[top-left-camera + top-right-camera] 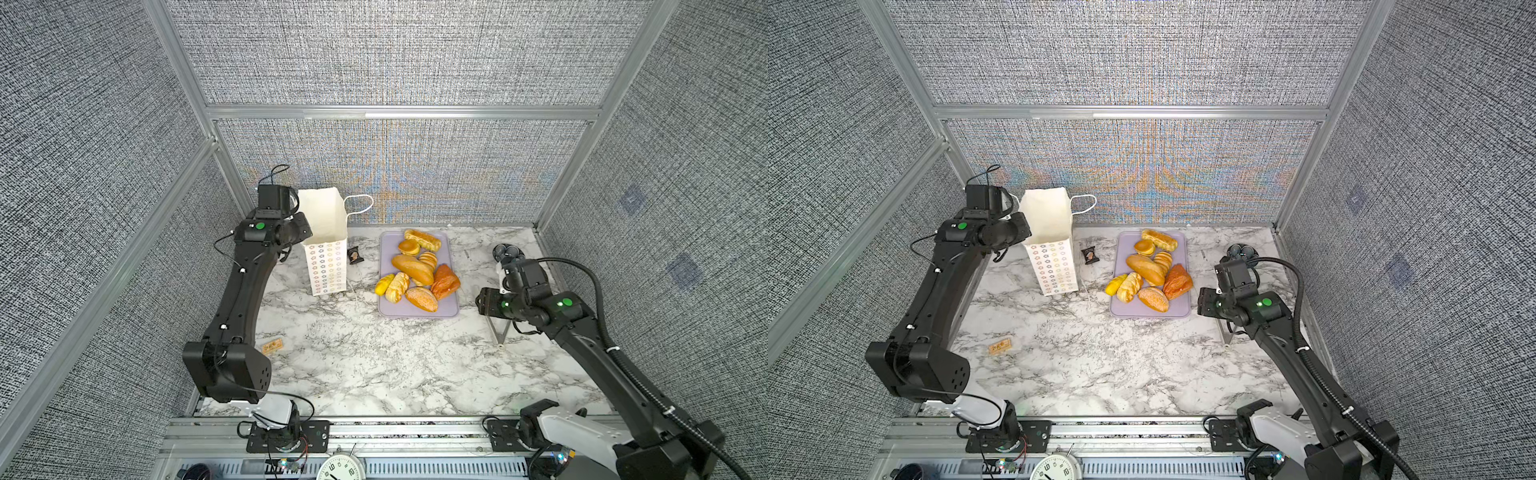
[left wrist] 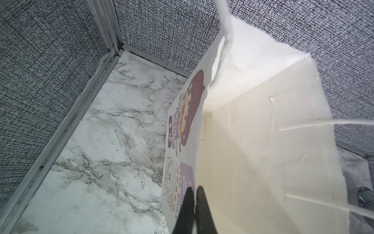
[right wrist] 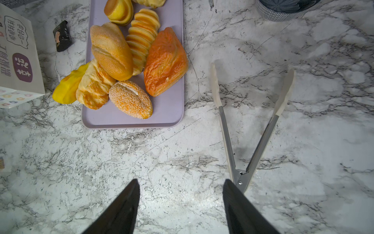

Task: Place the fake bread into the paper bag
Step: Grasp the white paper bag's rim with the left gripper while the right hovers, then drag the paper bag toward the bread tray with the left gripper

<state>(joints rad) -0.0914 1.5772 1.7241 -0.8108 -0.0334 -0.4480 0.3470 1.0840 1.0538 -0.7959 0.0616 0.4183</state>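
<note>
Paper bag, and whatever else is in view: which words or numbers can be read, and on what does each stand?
"幸运": purple patch on the paper bag.
"积极向上": same side, partly cut off, reading uncertain.
"SMILE": the bag's other printed face, left wrist view.
"9", "2": clock dial.
Too small or blurred: dark packet, wooden tag, the bag's speech-bubble text.

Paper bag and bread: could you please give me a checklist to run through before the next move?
1. Paper bag upright, mouth open: ok.
2. Left gripper shut on the bag's wall: ok.
3. Right gripper open and empty above the table: ok.
4. Tongs lying free on the table beside the tray: ok.
5. Fake bread piled on the tray, none seen inside the bag: not ok.
6. Yellow piece overhanging the tray edge, resting stably: cannot tell.
</note>
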